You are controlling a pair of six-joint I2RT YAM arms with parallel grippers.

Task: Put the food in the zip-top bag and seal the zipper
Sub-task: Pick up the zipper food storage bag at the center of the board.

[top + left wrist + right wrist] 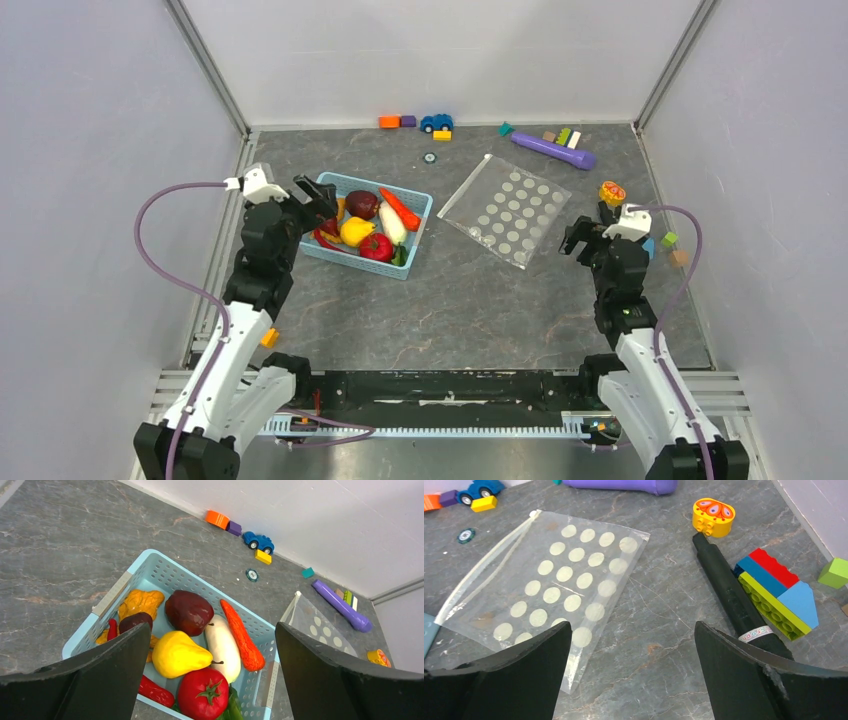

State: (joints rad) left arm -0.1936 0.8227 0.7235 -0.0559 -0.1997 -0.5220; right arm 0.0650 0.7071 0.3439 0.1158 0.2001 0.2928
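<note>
**Two robot arms wait, fingers wide, over toy food and a flat bag**

Both arms rise from the near edge of a dark grey, marbled desk (450, 300). Left fingers (100, 680) stand fully apart and hold nothing, hovering above a light-blue lattice basket (335, 183). Right fingers (754, 680) are just as wide and hold nothing, hanging near the corner of the zip-top bag (508, 210).

All the food sits in the basket: a yellow pear (177, 654), red tomato (205, 695), dark maroon piece (189, 611), white radish (222, 647) and orange carrot (242, 635), packed touching one another. These look light, stiff and smooth, so round pieces may slip. The carrot or radish, gripped across its narrow middle, seems the easiest take.

Well apart to the right, the clear dotted bag lies flat on the desk with nothing inside. It looks thin, limp and slippery. Its zipper (484, 575) runs along the edge facing the basket, probably the firmest place to pinch.

Farther back, a blue car (436, 122), coloured blocks and a purple cylinder (553, 150) line the far edge. Plain pale walls close in three sides.
</note>
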